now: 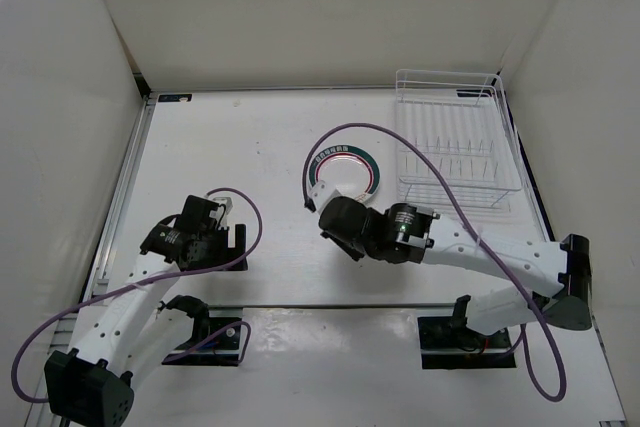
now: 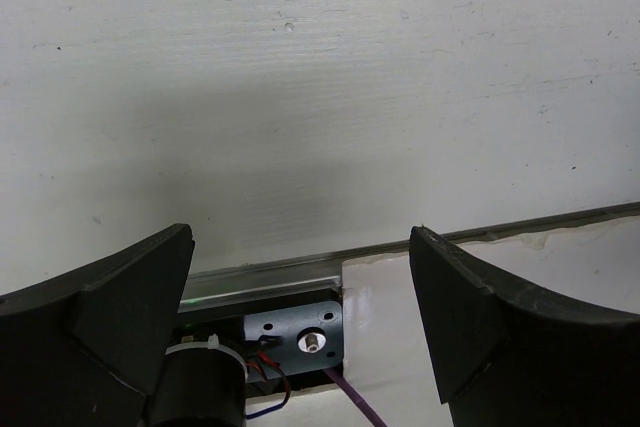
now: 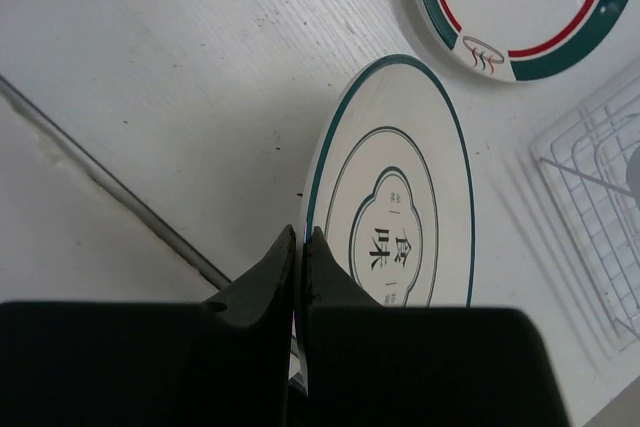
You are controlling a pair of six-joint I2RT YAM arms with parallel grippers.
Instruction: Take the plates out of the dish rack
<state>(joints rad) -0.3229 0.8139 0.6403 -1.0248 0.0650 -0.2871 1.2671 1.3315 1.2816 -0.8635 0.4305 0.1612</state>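
My right gripper (image 1: 320,211) (image 3: 302,237) is shut on the rim of a white plate (image 3: 400,197) with thin green lines and dark characters. It holds the plate on edge above the table, and from above the plate is hidden under the gripper. A white plate with a green rim band and red ring (image 1: 345,173) (image 3: 520,7) lies flat on the table just beyond. The white wire dish rack (image 1: 455,162) (image 3: 590,197) stands at the far right, and no plate shows in it from above. No silver-grey plate is in view. My left gripper (image 1: 226,215) (image 2: 300,247) is open and empty.
White walls enclose the table on three sides. A seam (image 1: 300,305) crosses the table near the arm bases. Purple cables (image 1: 400,137) loop over the right arm and beside the left arm. The left arm's base mount (image 2: 300,337) lies under its fingers.
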